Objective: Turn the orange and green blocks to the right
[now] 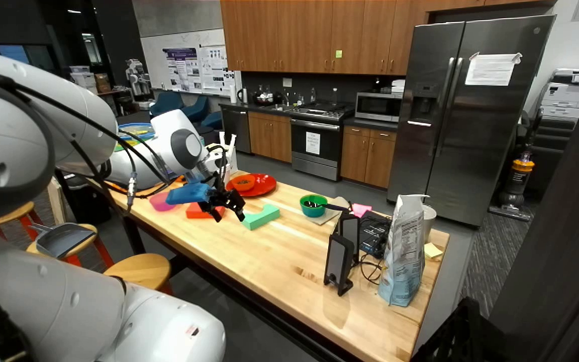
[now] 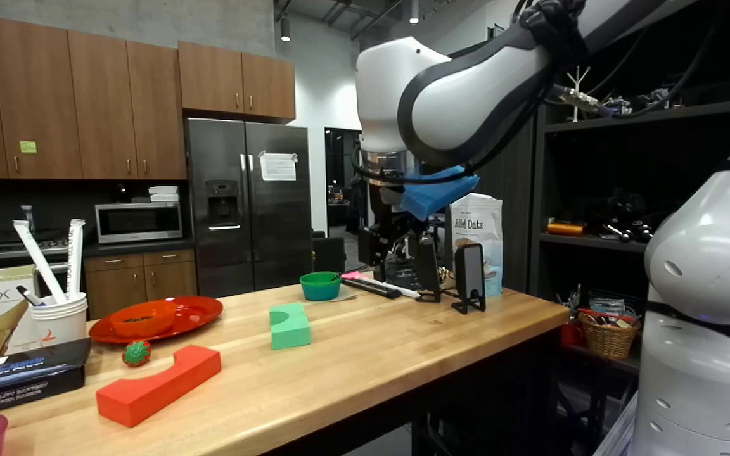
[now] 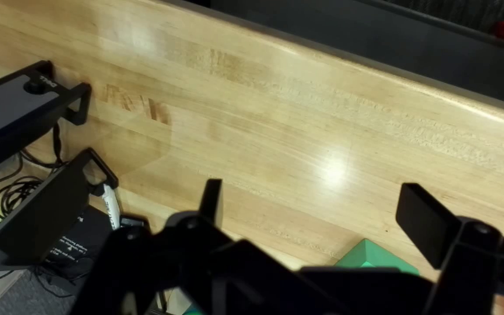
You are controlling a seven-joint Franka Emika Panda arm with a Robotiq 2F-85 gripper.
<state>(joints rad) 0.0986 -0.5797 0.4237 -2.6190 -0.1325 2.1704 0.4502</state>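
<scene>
The orange block point(image 2: 165, 383) is an orange-red bar with a curved notch in one side, lying flat on the wooden table. In an exterior view the orange block point(image 1: 196, 211) is partly hidden behind my gripper point(image 1: 230, 217). A mint-green block point(image 1: 263, 216), also notched, lies apart from it, nearer the speakers; the green block point(image 2: 290, 330) shows fully in an exterior view. My gripper point(image 3: 315, 203) hovers above the table, jaws wide apart with nothing between them. Low in the wrist view, one corner of the green block point(image 3: 381, 257) shows; the gripper's body covers the rest.
Two black speakers point(image 2: 470, 275) and an oats bag point(image 1: 403, 256) stand toward one table end. A green bowl point(image 2: 320, 286) sits beyond the green block. Near the orange block are a red plate point(image 2: 203, 311) with a bowl, a strawberry-like toy point(image 2: 136, 353) and a black box point(image 2: 29, 377).
</scene>
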